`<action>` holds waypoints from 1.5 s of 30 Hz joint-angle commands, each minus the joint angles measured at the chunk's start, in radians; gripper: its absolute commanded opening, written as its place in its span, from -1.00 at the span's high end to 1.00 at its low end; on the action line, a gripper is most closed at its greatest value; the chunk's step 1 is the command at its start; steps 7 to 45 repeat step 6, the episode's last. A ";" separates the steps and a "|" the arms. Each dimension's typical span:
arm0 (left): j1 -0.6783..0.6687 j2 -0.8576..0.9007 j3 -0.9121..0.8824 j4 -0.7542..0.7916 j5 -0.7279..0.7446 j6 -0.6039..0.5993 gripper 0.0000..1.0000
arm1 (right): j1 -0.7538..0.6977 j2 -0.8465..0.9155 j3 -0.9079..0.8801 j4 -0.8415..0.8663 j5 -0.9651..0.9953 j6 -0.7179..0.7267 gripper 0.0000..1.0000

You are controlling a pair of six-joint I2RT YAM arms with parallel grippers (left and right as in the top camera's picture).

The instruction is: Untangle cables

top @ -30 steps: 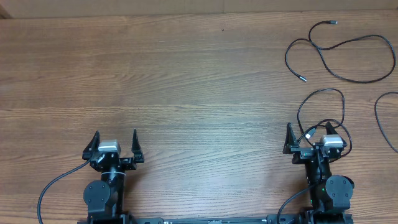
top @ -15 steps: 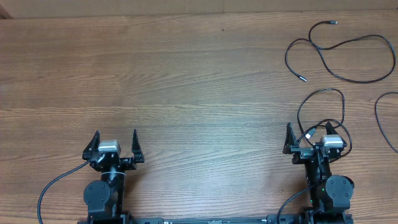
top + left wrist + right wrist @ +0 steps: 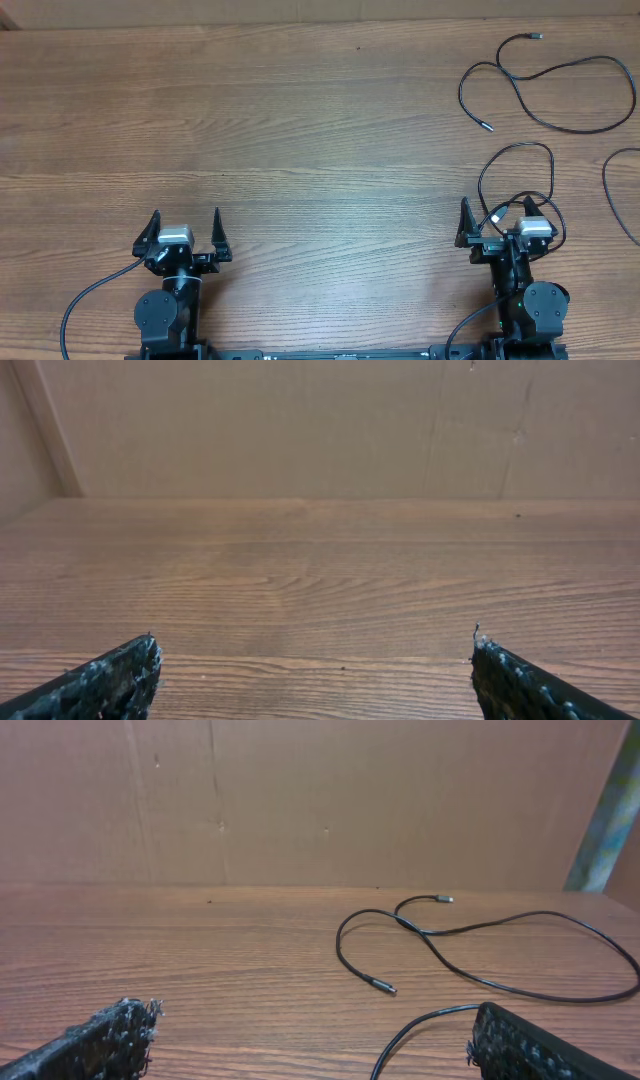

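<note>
Three thin black cables lie apart on the right of the wooden table. One cable sprawls at the far right, crossing itself once; the right wrist view shows the same cable, its plug end pointing toward me. A second cable loops just ahead of my right gripper and runs beneath its right side, where it passes by the right fingertip. A third cable curves off the right edge. My right gripper stands open and empty. My left gripper is open too, far from any cable.
A brown cardboard wall stands behind the table's far edge. Thick black wires trail from the arm bases at the near edge. The left gripper sees only bare wood ahead.
</note>
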 commanded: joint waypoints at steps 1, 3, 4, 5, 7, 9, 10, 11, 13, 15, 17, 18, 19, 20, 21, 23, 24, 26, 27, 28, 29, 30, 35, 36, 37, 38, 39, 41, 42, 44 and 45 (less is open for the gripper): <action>-0.002 -0.009 -0.006 0.002 0.004 0.023 -0.99 | -0.005 -0.009 -0.011 0.007 -0.002 -0.005 -1.00; -0.002 -0.009 -0.006 0.002 0.004 0.023 -0.99 | -0.005 -0.009 -0.011 0.007 -0.002 -0.005 -1.00; -0.002 -0.009 -0.006 0.002 0.004 0.023 -1.00 | -0.005 -0.009 -0.011 0.007 -0.001 -0.005 -1.00; -0.002 -0.009 -0.006 0.002 0.004 0.023 -0.99 | -0.005 -0.009 -0.011 0.007 -0.001 -0.005 -1.00; -0.002 -0.009 -0.006 0.002 0.004 0.023 -0.99 | -0.005 -0.009 -0.011 0.007 -0.002 -0.005 -1.00; -0.002 -0.009 -0.006 0.002 0.004 0.023 -0.99 | -0.005 -0.009 -0.011 0.007 -0.002 -0.005 -1.00; -0.002 -0.009 -0.006 0.002 0.004 0.023 -0.99 | -0.005 -0.009 -0.011 0.007 -0.002 -0.005 -1.00; -0.002 -0.009 -0.006 0.002 0.004 0.023 -0.99 | -0.005 -0.009 -0.011 0.007 -0.002 -0.005 -1.00; -0.002 -0.009 -0.006 0.002 0.004 0.023 -0.99 | -0.005 -0.009 -0.011 0.007 -0.002 -0.005 -1.00; -0.002 -0.009 -0.006 0.002 0.004 0.023 -0.99 | -0.005 -0.009 -0.011 0.007 -0.002 -0.005 -1.00; -0.002 -0.009 -0.006 0.002 0.004 0.023 -0.99 | -0.005 -0.009 -0.011 0.007 -0.002 -0.005 -1.00; -0.002 -0.009 -0.006 0.002 0.004 0.023 -0.99 | -0.005 -0.009 -0.011 0.007 -0.002 -0.005 -1.00; -0.002 -0.009 -0.006 0.002 0.004 0.023 -0.99 | -0.005 -0.009 -0.011 0.007 -0.002 -0.005 -1.00; -0.002 -0.009 -0.006 0.002 0.004 0.023 -0.99 | -0.005 -0.009 -0.011 0.007 -0.002 -0.005 -1.00; -0.002 -0.009 -0.006 0.002 0.004 0.023 -0.99 | -0.005 -0.009 -0.011 0.007 -0.002 -0.005 -1.00; -0.002 -0.009 -0.006 0.002 0.004 0.023 -0.99 | -0.005 -0.009 -0.011 0.007 -0.002 -0.005 -1.00; -0.002 -0.009 -0.006 0.002 0.004 0.023 -0.99 | -0.005 -0.009 -0.011 0.007 -0.002 -0.005 -1.00; -0.002 -0.009 -0.006 0.002 0.004 0.023 -0.99 | -0.005 -0.009 -0.011 0.007 -0.002 -0.005 -1.00; -0.002 -0.009 -0.006 0.002 0.004 0.023 -0.99 | -0.005 -0.009 -0.011 0.007 -0.002 -0.005 -1.00; -0.002 -0.009 -0.006 0.002 0.004 0.023 -0.99 | -0.005 -0.009 -0.011 0.007 -0.002 -0.005 -1.00; -0.002 -0.009 -0.006 0.002 0.004 0.023 -0.99 | -0.005 -0.009 -0.011 0.007 -0.002 -0.005 -1.00; -0.002 -0.009 -0.006 0.002 0.004 0.023 -0.99 | -0.005 -0.009 -0.011 0.007 -0.002 -0.005 -1.00; -0.002 -0.009 -0.006 0.002 0.004 0.023 -0.99 | -0.005 -0.009 -0.011 0.007 -0.002 -0.005 -1.00; -0.002 -0.009 -0.006 0.002 0.004 0.023 -0.99 | -0.005 -0.009 -0.011 0.007 -0.002 -0.005 -1.00; -0.002 -0.009 -0.006 0.002 0.004 0.023 -0.99 | -0.005 -0.009 -0.011 0.007 -0.002 -0.005 -1.00; -0.002 -0.009 -0.006 0.002 0.004 0.023 -0.99 | -0.005 -0.009 -0.011 0.007 -0.002 -0.005 -1.00; -0.002 -0.009 -0.006 0.002 0.004 0.023 -0.99 | -0.005 -0.009 -0.011 0.007 -0.002 -0.005 -1.00; -0.002 -0.009 -0.006 0.002 0.004 0.023 -0.99 | -0.005 -0.009 -0.011 0.007 -0.002 -0.005 -1.00; -0.002 -0.009 -0.006 0.002 0.004 0.023 -0.99 | -0.005 -0.009 -0.011 0.007 -0.002 -0.005 -1.00; -0.002 -0.009 -0.006 0.002 0.004 0.023 -0.99 | -0.005 -0.009 -0.011 0.007 -0.002 -0.005 -1.00; -0.002 -0.009 -0.006 0.002 0.004 0.023 -0.99 | -0.005 -0.009 -0.011 0.007 -0.002 -0.005 -1.00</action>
